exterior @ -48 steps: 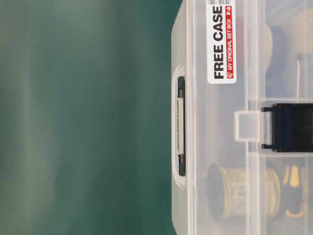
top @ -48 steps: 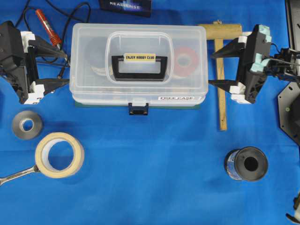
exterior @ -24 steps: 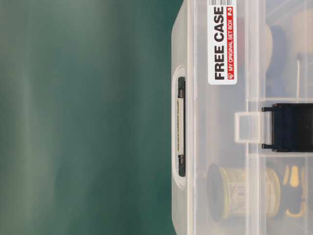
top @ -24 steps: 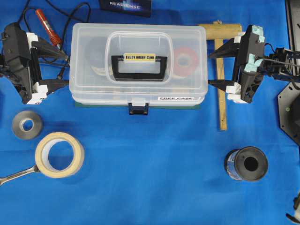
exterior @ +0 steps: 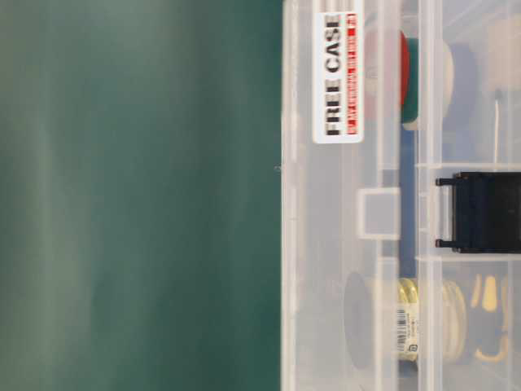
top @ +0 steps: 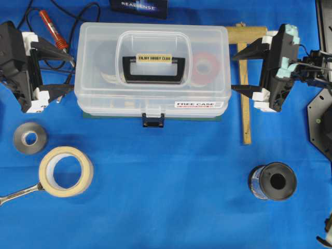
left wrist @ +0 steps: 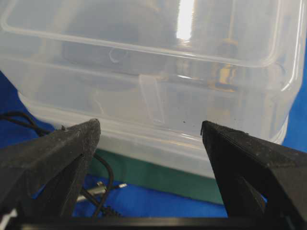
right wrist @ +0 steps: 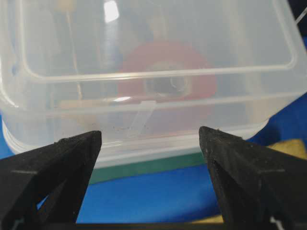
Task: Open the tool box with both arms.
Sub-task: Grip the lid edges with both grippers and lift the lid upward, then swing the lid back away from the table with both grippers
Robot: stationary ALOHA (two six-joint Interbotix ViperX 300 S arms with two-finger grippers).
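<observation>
Between spread left hand and right hand, tool box lid now lifted.

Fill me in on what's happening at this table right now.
Two robot arms are working on a clear plastic tool box sitting on a blue table. The left gripper and the right gripper are both wide open, one at each end of the box. The clear lid seems lifted off the base, its front tab clear of the dark latch. Tape rolls and a wooden mallet lie around it.
</observation>
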